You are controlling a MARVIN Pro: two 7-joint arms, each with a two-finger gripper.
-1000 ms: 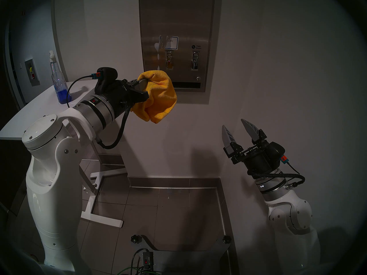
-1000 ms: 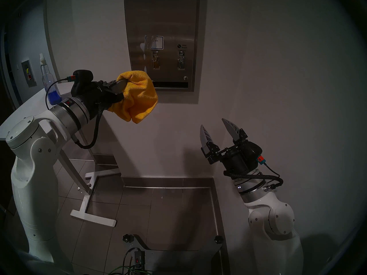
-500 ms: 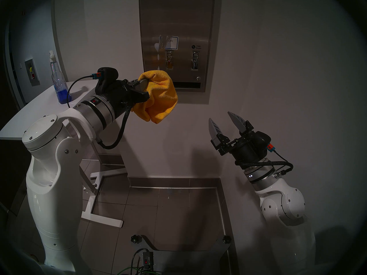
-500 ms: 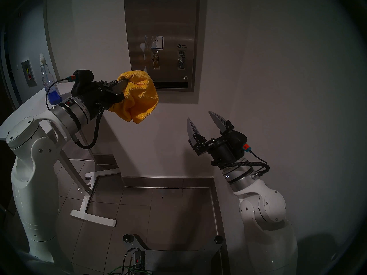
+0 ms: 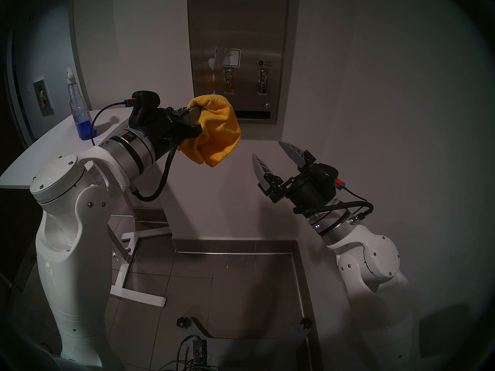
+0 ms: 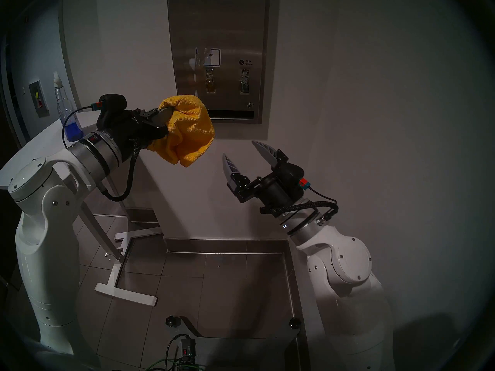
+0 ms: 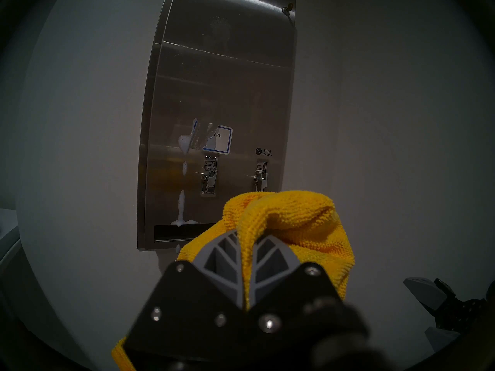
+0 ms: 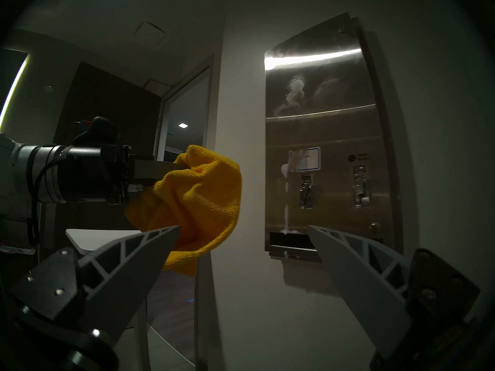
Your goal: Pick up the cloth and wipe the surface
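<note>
The mustard-yellow cloth (image 5: 218,133) (image 6: 191,133) is bunched up and held in the air by my left gripper (image 5: 198,119) (image 7: 250,238), which is shut on it. The cloth hangs just in front of the lower left corner of the surface, a tall steel dispenser panel (image 5: 241,27) (image 7: 222,89) on the wall. White foam streaks (image 7: 184,144) run down the panel beside the blue-edged label to the dark slot. My right gripper (image 5: 267,148) (image 8: 243,226) is open and empty, to the right of the cloth (image 8: 203,199) and a little below it.
A spray bottle (image 5: 79,113) with blue liquid stands on a white table (image 5: 48,153) at the left, behind my left arm. The table's white legs (image 5: 139,299) reach onto the tiled floor. The white wall stands close behind both grippers.
My right arm has swung left and upward toward the cloth, its gripper staying open. The left arm and the cloth have barely moved.
</note>
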